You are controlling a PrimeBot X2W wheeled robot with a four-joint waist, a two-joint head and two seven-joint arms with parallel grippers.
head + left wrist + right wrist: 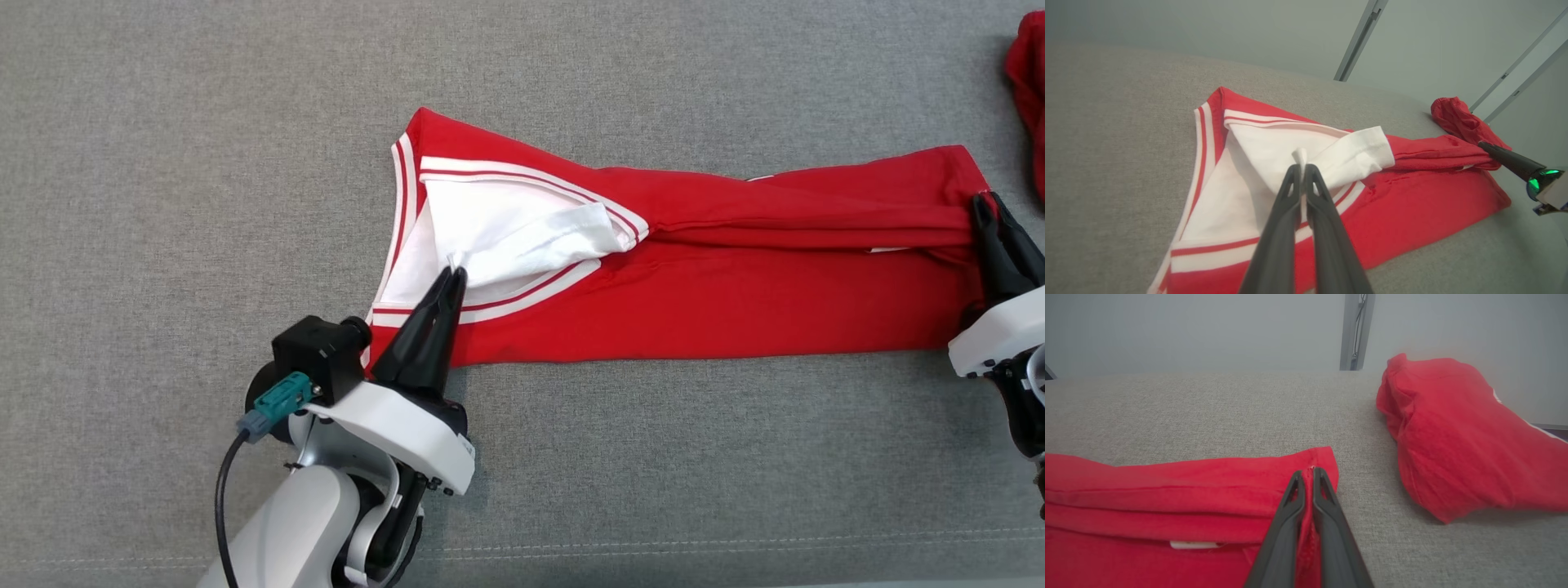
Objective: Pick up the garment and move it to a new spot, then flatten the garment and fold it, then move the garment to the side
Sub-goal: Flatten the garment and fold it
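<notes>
The garment (735,302) is a red top with white sleeves and red-and-white striped trim, lying in a long folded band across the grey surface. My left gripper (454,272) is shut on a pinch of the white sleeve fabric (1274,151) at the garment's left end; the left wrist view shows white cloth nipped at its tips (1301,165). My right gripper (984,200) is shut on the red hem at the right end, and the right wrist view shows red cloth (1167,490) squeezed between the fingers (1308,471).
A second red garment (1457,433) lies bunched to the right of the folded one, seen at the head view's top right edge (1030,90). The grey fabric surface (204,163) spreads wide to the left and front. A seam line (653,543) runs near its front edge.
</notes>
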